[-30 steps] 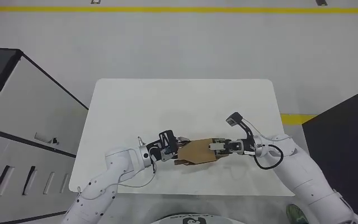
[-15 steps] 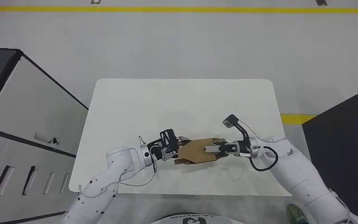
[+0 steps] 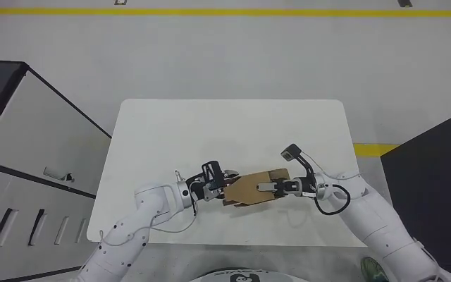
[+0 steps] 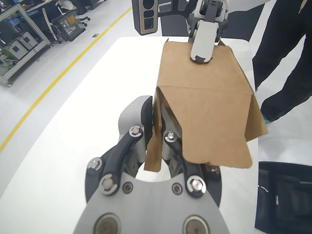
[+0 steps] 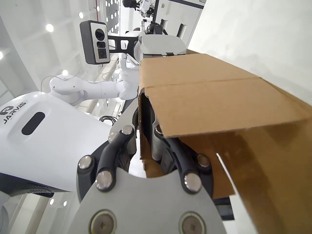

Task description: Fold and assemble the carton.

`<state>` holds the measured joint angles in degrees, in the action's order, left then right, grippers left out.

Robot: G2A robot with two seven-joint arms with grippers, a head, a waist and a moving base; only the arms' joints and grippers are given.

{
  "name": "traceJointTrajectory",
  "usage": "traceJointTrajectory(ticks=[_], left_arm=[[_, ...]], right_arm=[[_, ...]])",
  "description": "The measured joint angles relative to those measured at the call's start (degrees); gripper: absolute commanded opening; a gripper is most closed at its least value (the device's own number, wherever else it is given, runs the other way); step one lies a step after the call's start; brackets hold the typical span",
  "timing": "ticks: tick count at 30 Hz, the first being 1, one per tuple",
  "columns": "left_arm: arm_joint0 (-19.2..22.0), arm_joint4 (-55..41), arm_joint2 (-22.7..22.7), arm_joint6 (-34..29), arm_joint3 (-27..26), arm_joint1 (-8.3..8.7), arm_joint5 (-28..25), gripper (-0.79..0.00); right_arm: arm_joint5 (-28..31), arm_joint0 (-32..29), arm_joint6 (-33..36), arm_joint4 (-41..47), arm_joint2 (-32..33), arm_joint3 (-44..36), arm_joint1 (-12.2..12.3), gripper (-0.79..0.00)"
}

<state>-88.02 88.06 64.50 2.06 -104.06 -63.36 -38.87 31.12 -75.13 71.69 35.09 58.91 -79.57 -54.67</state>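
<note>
Low in the top view, just left of centre, our left jaws are clenching a narrow end flap of the carton (image 3: 248, 189). To the right, our right jaws are pinching the opposite end, one finger (image 4: 203, 42) lying flat on the top panel. Between them we are holding the carton over the near part of the white table (image 3: 232, 127), in the lower middle of the frame. Whether its underside is touching the surface we cannot tell.

We are judging the risks like this, going left to right. The thin flap in the left jaws may be creasing or tearing if the two ends are drawn apart or twisted. The half-opened body may be skewing and collapsing flat if one side is pushing harder. The right-hand grip, biting only the top panel, may be slipping off.

The carton itself is showing plain brown corrugated board, partly squared into a tube. A fold line is running across its top panel, a wide flap is hanging loose over the left jaws, and its ends are not yet closed.
</note>
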Motion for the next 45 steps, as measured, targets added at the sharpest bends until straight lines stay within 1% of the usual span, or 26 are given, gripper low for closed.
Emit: traceJointTrajectory(ticks=[9, 16, 21, 25, 30, 31, 32, 33, 37, 40, 42, 45], left_arm=[[-0.6, -1.1, 2.4, 0.8, -0.8, 0.45, 1.8, 0.000], [-3.2, -1.7, 5.1, 1.0, -2.3, 1.00, 3.4, 0.000], [-3.3, -1.7, 5.2, 0.9, -2.4, 1.01, 3.6, 0.000], [-3.7, -0.6, 5.6, 0.0, -3.1, 1.13, 4.8, 0.000], [-5.5, -0.1, 7.5, -0.5, -5.2, 1.66, 3.9, 0.000], [-5.7, 0.2, 7.9, 0.0, -5.5, 1.73, 4.0, -0.357], [-5.9, 0.4, 8.1, 0.4, -5.6, 1.77, 4.2, -0.643], [-5.9, 0.4, 8.1, 0.5, -5.6, 1.77, 4.2, -0.785], [-5.8, 0.4, 8.0, 0.4, -5.6, 1.76, 4.2, -0.785], [-5.8, 0.3, 8.0, 0.4, -5.5, 1.75, 4.4, -0.785], [-5.8, -0.1, 7.7, 0.1, -5.6, 1.76, 4.1, -0.785], [-5.7, -2.1, 7.1, -0.5, -6.0, 1.78, 2.3, -0.785]], right_arm=[[1.1, -1.0, 0.4, 3.0, 2.0, 1.3, 0.2, -0.785], [1.0, -2.2, 0.5, 6.1, 4.1, 1.8, 0.5, -0.785], [1.0, -2.1, 0.4, 6.1, 4.1, 1.8, 0.5, -0.785], [-0.9, -2.3, -1.7, 5.8, 4.0, 1.4, 0.3, -0.785], [-1.9, -2.2, -1.7, 6.5, 4.6, 2.0, 0.3, -0.785], [-1.9, -2.2, -1.7, 6.5, 4.6, 2.0, 0.3, -0.785], [-1.9, -2.2, -1.7, 6.5, 4.6, 2.0, 0.3, -0.785], [-1.8, -2.2, -1.7, 6.5, 4.6, 2.0, 0.3, -0.785], [-2.0, -2.3, -1.9, 6.4, 4.6, 1.8, 0.3, -0.785], [-3.4, -2.7, -2.9, 6.5, 4.9, 1.0, 0.3, -0.785], [-4.2, -2.8, -1.7, 7.6, 5.5, 1.0, 0.4, -0.785], [-5.5, -2.8, 0.5, 9.5, 6.1, 1.5, 0.4, -0.785]])
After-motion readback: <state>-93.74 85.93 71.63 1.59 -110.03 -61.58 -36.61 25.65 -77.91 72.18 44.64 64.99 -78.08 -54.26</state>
